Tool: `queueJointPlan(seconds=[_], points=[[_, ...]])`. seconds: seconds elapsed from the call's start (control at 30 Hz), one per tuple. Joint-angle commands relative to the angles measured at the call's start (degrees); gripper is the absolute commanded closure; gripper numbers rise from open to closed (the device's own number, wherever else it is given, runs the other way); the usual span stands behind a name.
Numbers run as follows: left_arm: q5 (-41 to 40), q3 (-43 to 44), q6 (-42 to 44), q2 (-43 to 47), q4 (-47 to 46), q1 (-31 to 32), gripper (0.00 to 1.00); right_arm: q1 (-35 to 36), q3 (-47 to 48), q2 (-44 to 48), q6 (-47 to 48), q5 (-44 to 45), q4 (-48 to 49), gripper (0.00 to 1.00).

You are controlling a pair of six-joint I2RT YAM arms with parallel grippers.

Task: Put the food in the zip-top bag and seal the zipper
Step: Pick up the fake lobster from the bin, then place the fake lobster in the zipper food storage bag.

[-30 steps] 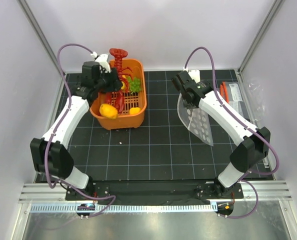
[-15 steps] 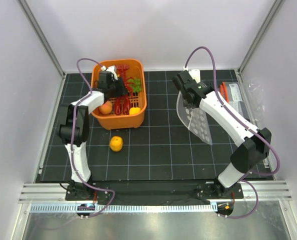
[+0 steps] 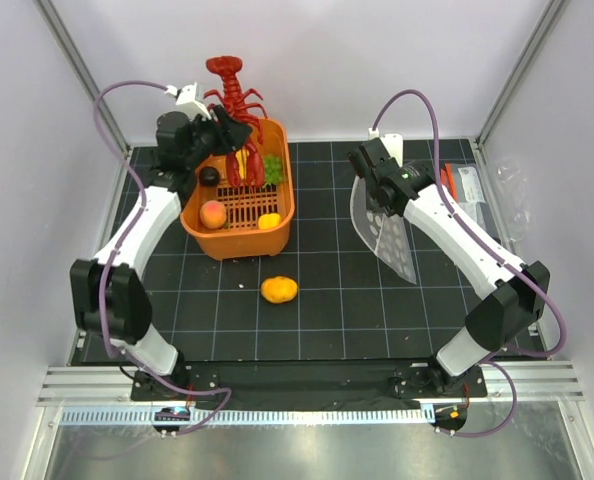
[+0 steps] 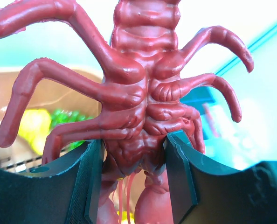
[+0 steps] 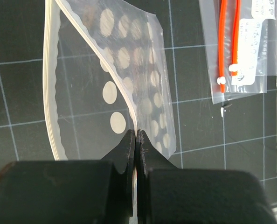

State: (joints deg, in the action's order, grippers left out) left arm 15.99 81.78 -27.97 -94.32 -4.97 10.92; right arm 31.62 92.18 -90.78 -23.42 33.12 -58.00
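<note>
My left gripper (image 3: 224, 135) is shut on the red lobster (image 3: 232, 95) and holds it up above the orange basket (image 3: 283, 205). The left wrist view shows both pads (image 4: 94, 154) pressed on the lobster's body (image 4: 143, 93), gripper (image 4: 135, 147). A peach-orange fruit (image 3: 213, 214) and a green grape bunch (image 3: 273, 165) lie in the basket. Another orange fruit (image 3: 278, 290) sits on the mat. My right gripper (image 3: 370, 203) (image 5: 135, 135) is shut on one lip of the clear dotted zip-top bag (image 3: 389, 238) (image 5: 129, 60). Its zipper (image 5: 50, 93) stands parted, mouth open.
A small yellow-orange toy (image 3: 269, 221) and a dark round piece (image 3: 209, 176) also lie in the basket. Flat clear packets with orange-red strips (image 3: 465, 188) (image 5: 234, 51) lie at the right edge of the black grid mat (image 3: 327, 300). White walls enclose three sides.
The left gripper has risen with the lobster from inside the basket to above it. An orange fruit has left the basket and rolled right across the mat. The right arm has hardly moved.
</note>
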Motion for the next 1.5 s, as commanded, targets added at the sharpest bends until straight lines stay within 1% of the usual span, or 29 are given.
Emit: queueJointPlan(seconds=[0.0,0.1,0.2,0.27,0.3,0.33,0.37,0.4,0.43,0.57,0.7,0.73,0.83,0.87,0.9,1.0,1.1,1.27,1.47], points=[[2.0,-4.2,-4.6,4.5,-6.5,0.3,0.87,-0.2,0.5,0.5,-0.2,-1.3,2.2,0.99],[5.2,-5.3,-7.4,5.8,-6.5,1.4,0.89,-0.2,1.7,-0.1,-1.1,-2.7,1.2,0.99],[9.1,-3.9,-7.6,6.4,-1.8,3.7,0.89,-0.2,2.1,-0.2,-1.3,-3.2,1.2,0.99],[10.8,-3.2,-7.1,7.4,3.6,5.8,0.91,-0.2,1.9,0.0,-0.9,-3.0,1.5,0.99],[9.5,-2.1,-5.7,7.7,7.2,6.8,0.91,-0.2,1.9,0.0,-0.8,-2.7,1.6,0.99],[8.1,-0.8,-3.6,8.4,14.5,9.7,0.91,-0.2,2.0,0.0,-0.5,-2.4,1.6,0.99],[6.2,0.0,1.6,9.7,18.5,11.5,0.91,-0.2,2.0,-0.1,-0.3,-2.3,1.6,0.99],[2.9,1.9,3.7,10.0,21.8,13.1,0.91,-0.2,2.0,-0.1,-0.2,-2.0,1.7,0.99],[2.1,2.6,6.2,10.7,27.5,16.0,0.91,-0.2,2.2,-0.2,-0.1,-2.0,1.7,0.99],[0.2,5.0,6.2,11.8,38.0,19.2,0.93,-0.2,2.7,-0.2,-0.2,-1.0,1.6,0.99],[-0.1,5.7,6.6,12.4,44.7,21.5,0.94,-0.2,2.4,-0.3,1.1,-0.5,2.8,0.99],[-0.5,6.3,7.4,12.1,46.3,23.3,0.94,-0.2,2.2,-0.3,1.2,0.0,3.2,0.99],[-3.4,11.1,10.8,8.8,55.4,26.7,0.94,-0.2,1.6,-0.2,2.1,1.7,4.6,0.99],[-4.5,14.0,11.7,7.8,57.6,27.3,0.94,-0.2,1.4,-0.3,2.5,1.8,5.0,0.99],[-4.9,15.2,12.3,5.5,61.2,28.6,0.94,-0.2,1.2,-0.3,2.8,1.9,5.5,0.99],[-6.5,18.5,14.3,2.7,64.1,30.8,0.95,-0.2,1.0,-0.4,3.2,1.9,6.2,0.99],[-8.1,21.3,15.3,0.2,64.9,32.7,0.96,0.2,1.0,-0.2,3.3,1.9,6.6,0.99],[-7.9,26.7,15.0,-6.3,67.7,33.5,0.96,0.3,0.5,1.2,2.0,2.3,6.9,0.99],[-8.0,32.3,16.9,-11.2,70.0,35.0,0.96,0.5,-1.5,2.8,0.9,1.3,7.7,0.99]])
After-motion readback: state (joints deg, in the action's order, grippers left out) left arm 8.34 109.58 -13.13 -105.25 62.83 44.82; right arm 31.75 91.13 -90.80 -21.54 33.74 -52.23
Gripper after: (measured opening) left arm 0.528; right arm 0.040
